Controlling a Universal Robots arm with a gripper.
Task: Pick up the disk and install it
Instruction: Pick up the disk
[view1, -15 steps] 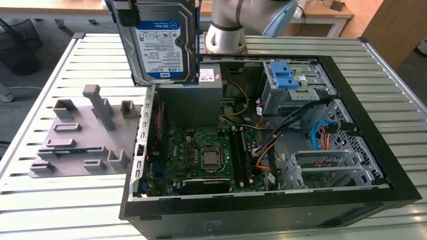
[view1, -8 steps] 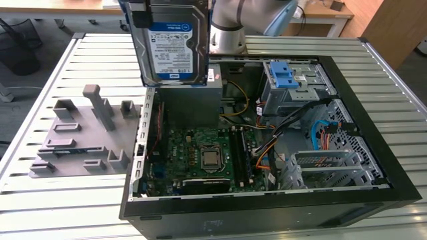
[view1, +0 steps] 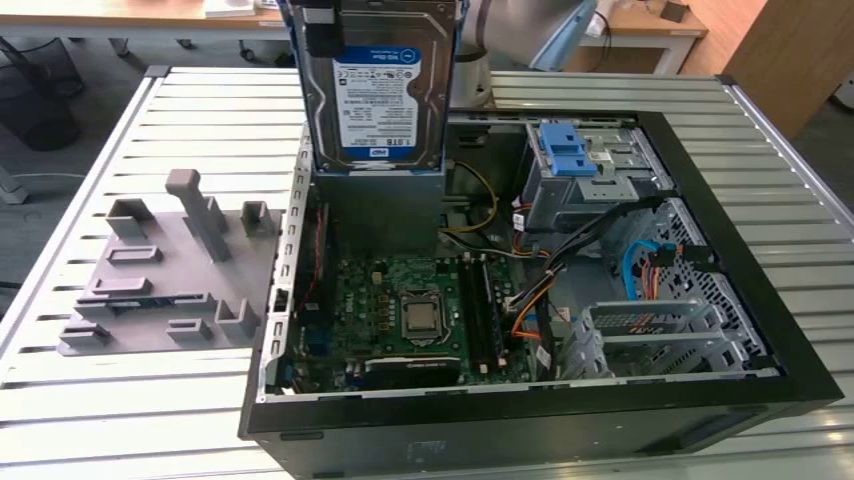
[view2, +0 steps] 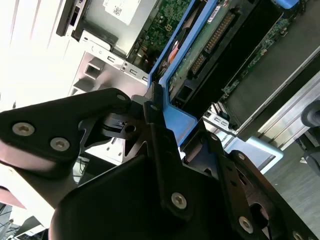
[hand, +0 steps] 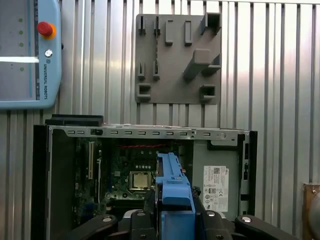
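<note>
Between the black fingers (view2: 150, 107) of the gripper (view2: 152, 117), the blue carrier rail (view2: 176, 52) of the disk (view2: 212, 42) is sitting pinched: the jaws are closing tight on the rail's edge, with no gap showing on either side. In the first wrist view the gripper (hand: 172, 212) is holding that same blue rail (hand: 172, 182) upright from both sides.

In the exterior view the disk (view1: 380, 95) is hanging on edge above the open computer case (view1: 534, 420), with its white label (blue band uppermost) facing the camera. It is hovering over the grey power-supply box (view1: 380, 205), and whether its lower edge is touching the box cannot be told.

In front of it, the green motherboard (view1: 400, 300) is lying flat in the case floor with the bare processor (view1: 422, 320) at its middle. The metal drive cage (view1: 581, 165) with its two blue latches is sitting toward the exterior view's right, apart from the disk.

The case is resting on a slatted metal table (view1: 200, 100). A grey fixture plate (view1: 147, 280) with upright blocks is lying just beside the case on the exterior view's left. In the first wrist view a teach pendant (hand: 25, 55) with a red button (hand: 45, 29) is lying on the slats near that plate (hand: 177, 60).
</note>
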